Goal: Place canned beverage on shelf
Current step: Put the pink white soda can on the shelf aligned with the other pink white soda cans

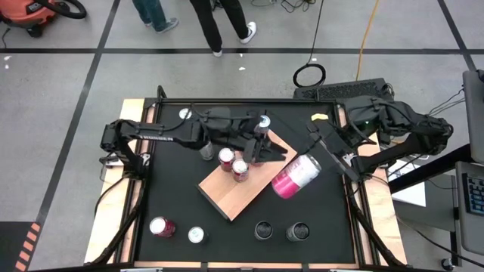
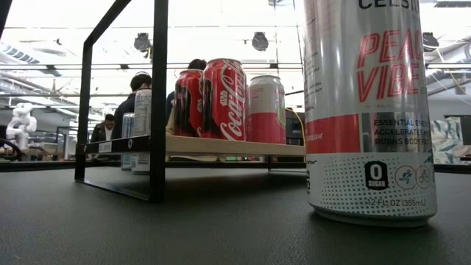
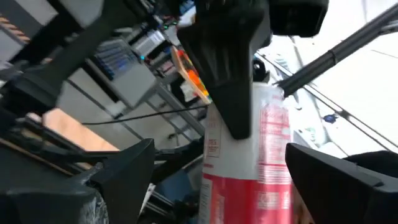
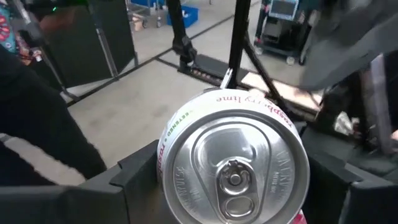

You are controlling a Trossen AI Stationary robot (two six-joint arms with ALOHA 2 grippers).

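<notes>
Pink-and-white can (image 1: 296, 175) (tilted) beside shelf (image 1: 243, 189)

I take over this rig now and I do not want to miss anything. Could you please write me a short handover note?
Left gripper: jaws open, either side of a red-and-white can at the shelf.
Right gripper: shut on a pink can, held tilted beside the shelf's edge.
Done: four cans stand on the shelf.
Left: set the pink can down on the shelf, then fetch the loose cans from the tabletop.
</notes>
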